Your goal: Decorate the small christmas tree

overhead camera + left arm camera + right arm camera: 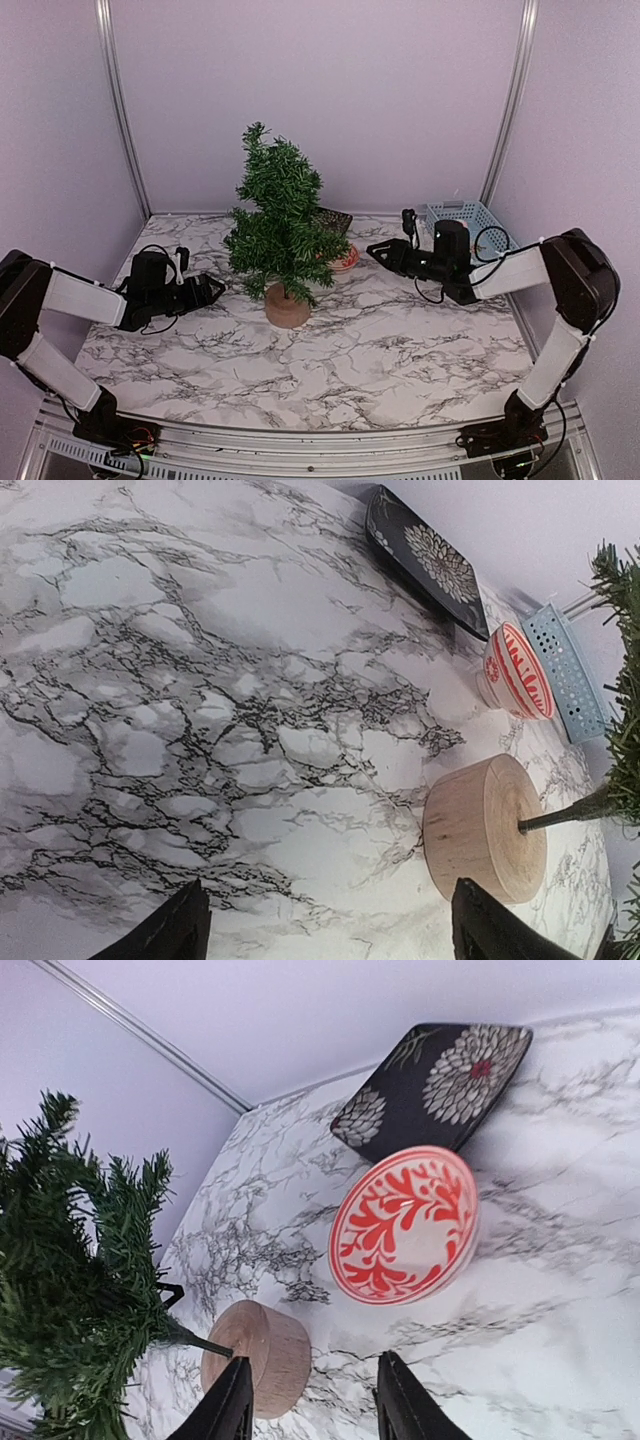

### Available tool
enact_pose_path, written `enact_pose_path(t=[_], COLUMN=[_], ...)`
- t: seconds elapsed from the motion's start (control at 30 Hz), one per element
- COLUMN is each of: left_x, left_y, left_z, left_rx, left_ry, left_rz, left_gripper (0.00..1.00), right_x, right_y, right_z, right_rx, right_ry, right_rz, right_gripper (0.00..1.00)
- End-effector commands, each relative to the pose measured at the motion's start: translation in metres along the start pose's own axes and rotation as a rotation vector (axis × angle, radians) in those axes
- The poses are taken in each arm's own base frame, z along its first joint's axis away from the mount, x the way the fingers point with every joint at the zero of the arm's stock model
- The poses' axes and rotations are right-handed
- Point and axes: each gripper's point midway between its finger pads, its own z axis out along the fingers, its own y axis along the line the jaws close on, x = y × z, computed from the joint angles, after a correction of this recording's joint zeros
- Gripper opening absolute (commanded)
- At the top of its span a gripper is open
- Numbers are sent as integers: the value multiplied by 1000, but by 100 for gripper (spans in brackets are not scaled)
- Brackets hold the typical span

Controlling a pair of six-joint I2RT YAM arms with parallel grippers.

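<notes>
While no ornament is yet seen on its branches, the small christmas tree (278, 225) is stood upright on its round wooden base (287, 305) at the centre of the overhead frame, apparently so that both arms can reach it. At frame left, the left gripper (205, 290) is held low, its fingers spread wide and empty. At frame right, the right gripper (378, 250) is held partly spread and empty, and is pointed towards the red-patterned bowl (405, 1225) and the black floral plate (440, 1080) just behind the tree.
</notes>
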Motion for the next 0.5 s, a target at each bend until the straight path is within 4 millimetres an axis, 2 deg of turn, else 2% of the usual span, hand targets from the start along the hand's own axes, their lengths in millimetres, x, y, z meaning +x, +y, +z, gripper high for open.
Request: enact_pose_path(t=[0.0, 0.07, 0.13, 0.2, 0.3, 0.47], left_x=[-27, -31, -35, -37, -40, -39], left_y=[-4, -5, -6, -7, -7, -6], left_z=[-5, -3, -2, -1, 1, 3], left_rx=[-8, -7, -6, -6, -6, -4], left_ry=[-73, -76, -82, -85, -87, -77], left_rz=[14, 15, 14, 13, 4, 3], left_gripper=[84, 85, 85, 85, 86, 86], right_x=[-57, -95, -124, -144, -158, -161], right_y=[-27, -34, -48, -65, -84, -121], right_z=[-47, -73, -93, -110, -125, -149], right_rx=[187, 249, 341, 440, 541, 721], right_ry=[-33, -96, -129, -131, -117, -67], right_rz=[-157, -211, -277, -310, -346, -371], right_gripper=[42, 44, 45, 47, 48, 51])
